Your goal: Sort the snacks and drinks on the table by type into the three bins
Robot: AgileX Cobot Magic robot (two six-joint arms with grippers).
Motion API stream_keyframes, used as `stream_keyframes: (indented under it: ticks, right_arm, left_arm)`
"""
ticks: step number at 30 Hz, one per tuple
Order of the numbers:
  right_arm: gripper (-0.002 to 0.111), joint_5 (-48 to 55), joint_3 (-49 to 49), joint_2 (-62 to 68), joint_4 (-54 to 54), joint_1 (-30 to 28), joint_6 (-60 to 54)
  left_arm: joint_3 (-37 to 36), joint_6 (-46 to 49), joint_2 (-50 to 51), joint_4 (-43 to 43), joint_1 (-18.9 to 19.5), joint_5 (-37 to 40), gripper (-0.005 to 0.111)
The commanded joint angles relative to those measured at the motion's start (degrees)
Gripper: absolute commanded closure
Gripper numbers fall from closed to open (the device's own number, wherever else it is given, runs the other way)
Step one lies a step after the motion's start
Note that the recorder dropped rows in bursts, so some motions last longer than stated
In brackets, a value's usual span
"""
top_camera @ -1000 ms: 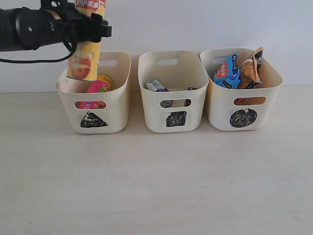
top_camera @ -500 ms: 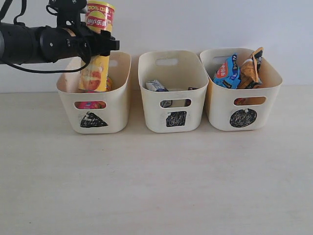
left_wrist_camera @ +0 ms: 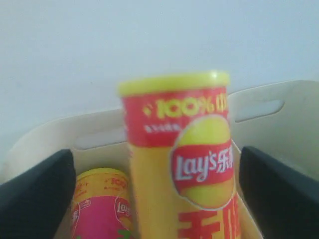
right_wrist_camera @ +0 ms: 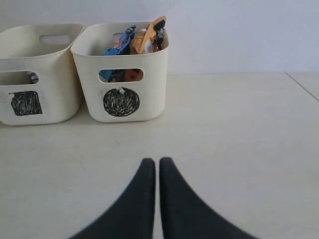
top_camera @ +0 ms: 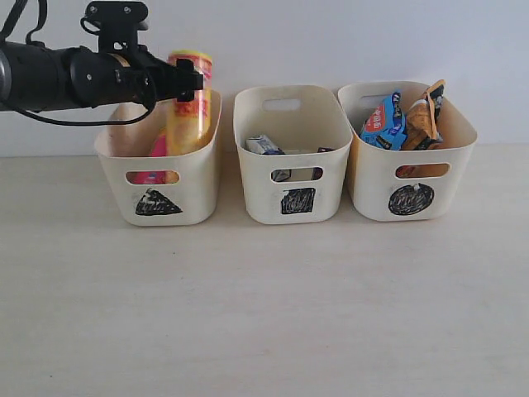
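The yellow Lay's tube (top_camera: 190, 103) stands in the triangle-marked bin (top_camera: 194, 194), tilted, its upper part leaning toward the wall nearest the middle bin, with the pink tube (left_wrist_camera: 102, 204) lower down beside it. I judge it a light, stiff cardboard cylinder with a glossy skin: it should take a firm squeeze without buckling, but it could slide or roll between smooth pads, so the place to hold it is across the body below the yellow lid, not on the lid itself. My left gripper (top_camera: 183, 80) hangs at the tube's top, spread wide and released; in the wrist view one of its fingers (left_wrist_camera: 40, 194) sits clear of the tube, while the other looks just beside it. My right gripper (right_wrist_camera: 157, 167) is low over the counter (top_camera: 264, 306), clenched on nothing. The square-marked bin (top_camera: 256, 182) holds the blue-and-white carton (top_camera: 263, 145), and the circle-marked bin (top_camera: 372, 186) holds the blue bag (top_camera: 382, 120) and the orange bag (top_camera: 423, 116). The counter is flat, pale and matte, with no snack or drink on it that I can see, so the sorting looks finished. The three bins sit in a row near a plain wall (top_camera: 372, 41), leaving me room in front.
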State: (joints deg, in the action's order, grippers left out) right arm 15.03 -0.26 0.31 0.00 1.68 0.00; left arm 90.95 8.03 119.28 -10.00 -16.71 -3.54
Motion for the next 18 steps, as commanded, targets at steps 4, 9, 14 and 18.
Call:
stream_keyframes:
  ticks: [4,9,14,18]
  right_arm:
    - [0.108,-0.6,0.3,-0.3,0.0,0.1,0.0]
    - [0.108,-0.6,0.3,-0.3,0.0,0.1,0.0]
    - [0.108,-0.6,0.3,-0.3,0.0,0.1,0.0]
    - [0.108,-0.6,0.3,-0.3,0.0,0.1,0.0]
  left_arm:
    - [0.4,-0.8,0.0,-0.7,0.1,-0.3,0.021]
    - [0.4,0.3,-1.8,-0.7,0.1,1.1,0.025]
    - [0.4,7.7,-5.5,-0.6,0.1,7.6,0.059]
    - [0.4,9.9,-7.9,-0.5,0.2,14.2,0.094]
